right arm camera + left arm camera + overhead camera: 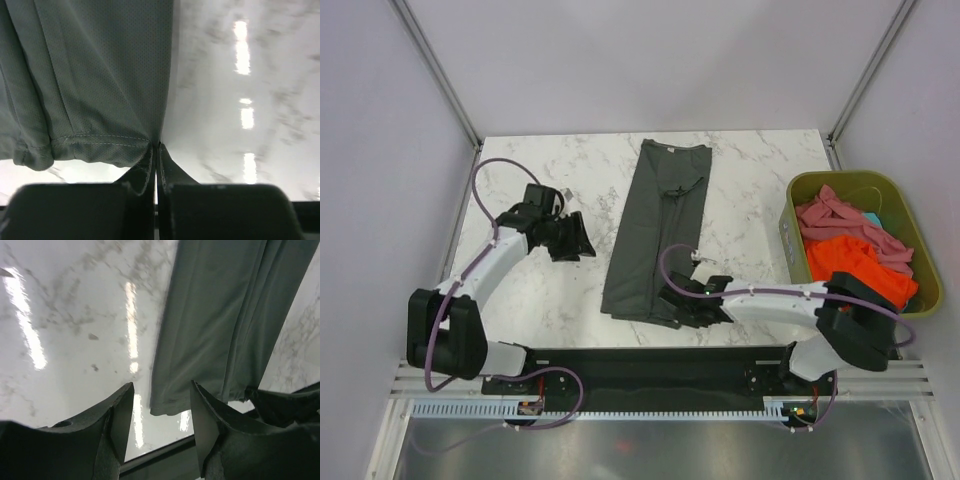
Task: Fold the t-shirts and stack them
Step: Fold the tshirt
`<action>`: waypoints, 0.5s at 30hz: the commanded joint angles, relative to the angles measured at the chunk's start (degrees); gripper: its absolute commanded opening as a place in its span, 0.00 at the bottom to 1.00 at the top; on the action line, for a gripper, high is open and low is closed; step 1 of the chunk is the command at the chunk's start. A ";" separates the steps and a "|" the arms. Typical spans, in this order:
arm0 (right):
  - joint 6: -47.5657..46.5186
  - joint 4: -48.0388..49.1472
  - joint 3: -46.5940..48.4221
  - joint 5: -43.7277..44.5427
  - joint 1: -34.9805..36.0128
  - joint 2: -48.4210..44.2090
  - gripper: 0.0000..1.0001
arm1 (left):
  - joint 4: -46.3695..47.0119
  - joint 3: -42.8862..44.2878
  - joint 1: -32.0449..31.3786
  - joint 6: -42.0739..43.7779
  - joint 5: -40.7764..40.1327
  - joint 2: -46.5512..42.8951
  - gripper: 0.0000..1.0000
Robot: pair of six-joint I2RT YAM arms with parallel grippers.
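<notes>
Two arms, one bin, and three shirts that can be counted: one grey shirt [655, 220] on the table [540, 170], and an orange shirt [850, 262] and a pink shirt [830, 215] heaped in the olive bin [788, 232] at the right of the frame (a scrap of teal also shows there, too small to name).

The grey shirt is plain dark charcoal. It is folded lengthwise into a long narrow strip with soft creases along it, the collar end at the top of the frame and the stitched hem at the bottom. It lies flat in the middle of the table, slightly slanted, its hem near the table's lower edge.

The right end effector [672, 303] sits at the lower right corner of that hem. In its wrist view its fingers [150, 165] are pressed together right at the corner of the cloth; whether fabric is caught between them I cannot tell. The left end effector [582, 237] is at centre left over bare marble, spread open and holding nothing, apart from the shirt's left edge.

Bare table lies on both sides of the strip, wider on the left.
</notes>
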 commanded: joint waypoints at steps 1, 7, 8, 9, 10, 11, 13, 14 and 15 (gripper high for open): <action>-2.95 -6.67 -7.51 -0.48 0.07 -8.20 0.00 | 0.06 -4.57 -6.86 -5.08 1.30 -5.41 0.57; -3.21 -9.75 -16.75 -1.88 0.07 -21.74 0.00 | 4.27 -15.12 -20.15 -14.04 -4.76 -10.69 0.57; -3.56 -9.75 -17.46 -2.06 0.07 -24.37 0.00 | 4.80 -17.31 -21.21 -15.01 -5.73 -11.14 0.57; -4.00 -9.67 -18.08 -2.24 0.07 -25.52 0.02 | 4.80 -18.29 -21.83 -15.02 -5.74 -11.31 0.57; -4.26 -9.66 -18.87 -2.24 0.07 -26.58 0.03 | 4.80 -19.25 -23.32 -15.02 -5.74 -11.58 0.57; -4.53 -9.75 -19.05 -2.24 0.07 -28.24 0.07 | 4.80 -21.00 -24.03 -15.02 -5.74 -11.84 0.57; -5.14 -9.75 -19.23 -2.50 0.07 -29.57 0.12 | 4.80 -23.21 -25.52 -15.02 -5.74 -12.02 0.57; -5.15 -9.75 -19.23 -2.76 -0.01 -30.53 0.20 | 4.80 -26.00 -25.70 -15.02 -5.74 -12.28 0.57; -5.23 -9.84 -19.14 -3.11 0.07 -30.98 0.24 | 4.80 -27.34 -26.57 -15.02 -5.74 -12.28 0.57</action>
